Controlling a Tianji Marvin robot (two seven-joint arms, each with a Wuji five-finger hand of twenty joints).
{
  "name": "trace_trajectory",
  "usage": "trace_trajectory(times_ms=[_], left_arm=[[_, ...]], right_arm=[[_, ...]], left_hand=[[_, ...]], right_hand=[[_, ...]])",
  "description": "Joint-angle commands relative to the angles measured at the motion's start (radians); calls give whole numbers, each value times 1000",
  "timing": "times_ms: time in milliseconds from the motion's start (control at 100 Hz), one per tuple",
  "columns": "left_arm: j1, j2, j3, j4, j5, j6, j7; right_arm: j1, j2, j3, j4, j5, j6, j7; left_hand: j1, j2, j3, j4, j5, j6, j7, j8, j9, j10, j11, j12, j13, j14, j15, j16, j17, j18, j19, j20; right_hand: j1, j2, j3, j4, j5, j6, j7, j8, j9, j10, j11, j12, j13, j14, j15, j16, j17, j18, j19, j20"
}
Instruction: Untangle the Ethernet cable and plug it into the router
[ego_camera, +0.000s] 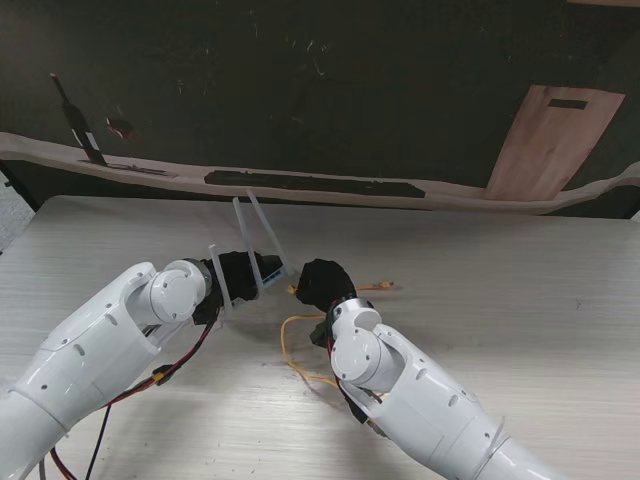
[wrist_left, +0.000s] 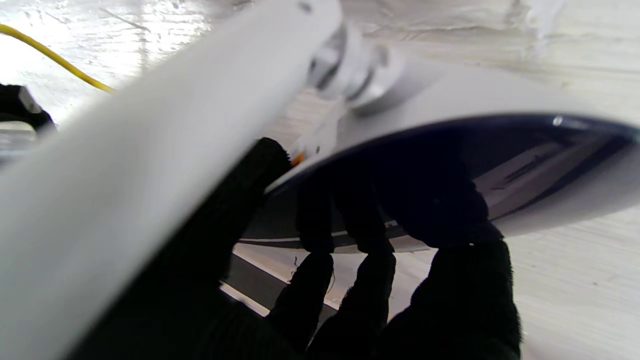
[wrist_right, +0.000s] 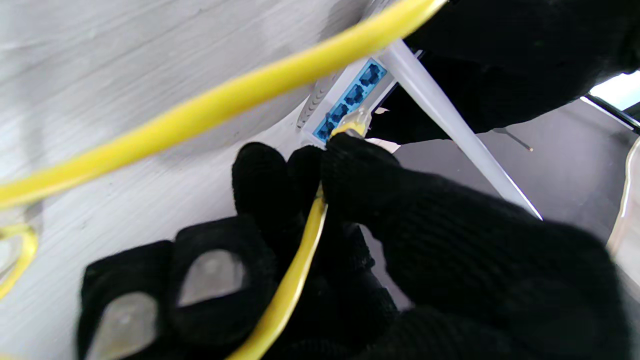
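**Stand view: both hands meet at the router, plug just short of the ports**

Biggest thing first: the pale wood table (ego_camera: 520, 300) fills most of the stand view, with both white arms coming in from the near corners and meeting around the middle.

The left hand (ego_camera: 235, 275), in a black glove, is wrapped around the white router (ego_camera: 268, 268). Its antennas (ego_camera: 262, 230) stick up and away from me. In the left wrist view the gloved fingers (wrist_left: 320, 220) curl over the router's dark edge, so it's definitely gripping it.

The right hand (ego_camera: 322, 283), also gloved, sits just to the right of the router. The right wrist view shows it pinching the yellow Ethernet cable (wrist_right: 295, 280) between its fingers, closed tight on it just behind the plug (wrist_right: 352, 122). The plug tip is just short of the row of blue ports (wrist_right: 350, 100); it's not actually seated in one yet.

The rest of the cable loops loosely on the table near the right arm (ego_camera: 300, 350), and the other end trails off to the right (ego_camera: 378, 287).
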Motion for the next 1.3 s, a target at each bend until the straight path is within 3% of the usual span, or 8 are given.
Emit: trace_trajectory(times_ms=[0,340,710,1010,1290], left_arm=[[20,-13,24,24,-16,1,-28],[-34,-31,110,63,-55,-13,-10],[-11,-25,103,23,-34,7,-13],[-25,-30,109,40,-47,17,-9],[-53,-51,104,101,-81,19,28]], right_arm=[[-2,-19,-6,0,8,6,2],[-31,-34,9,9,10,32,-59],[-15,-22,-1,36,-97,14,-95],[42,-8,-43,66,-184,-5,-77],[135,-12,-92,112,-186,-16,-8]], left_hand=[[183,137,158,62,89,-61,112,47,124,-137,181,86,135,-200,247,106,65,-158,315,100],[174,140,159,56,94,-65,175,81,126,-137,191,92,134,-197,253,109,62,-155,324,105],[162,144,154,50,94,-61,197,93,125,-132,190,92,132,-186,256,111,57,-146,330,108],[160,152,148,48,96,-63,195,92,124,-129,188,91,130,-184,257,111,53,-139,333,110],[168,153,142,49,101,-62,192,90,124,-130,187,90,133,-184,255,110,51,-133,334,111]], right_hand=[[27,29,30,2,69,20,62,11,147,184,33,-18,-14,10,23,26,19,-64,149,9],[24,20,46,-3,74,35,72,9,172,179,41,-22,-14,26,12,27,12,-4,114,15],[29,18,52,-3,74,61,78,10,181,177,84,-1,-14,16,37,37,15,3,125,26],[41,19,45,-2,72,82,77,10,182,185,96,9,-13,5,57,45,20,-26,151,36],[46,17,41,-1,75,86,77,11,186,186,109,20,-12,-11,80,56,24,-53,176,43]])
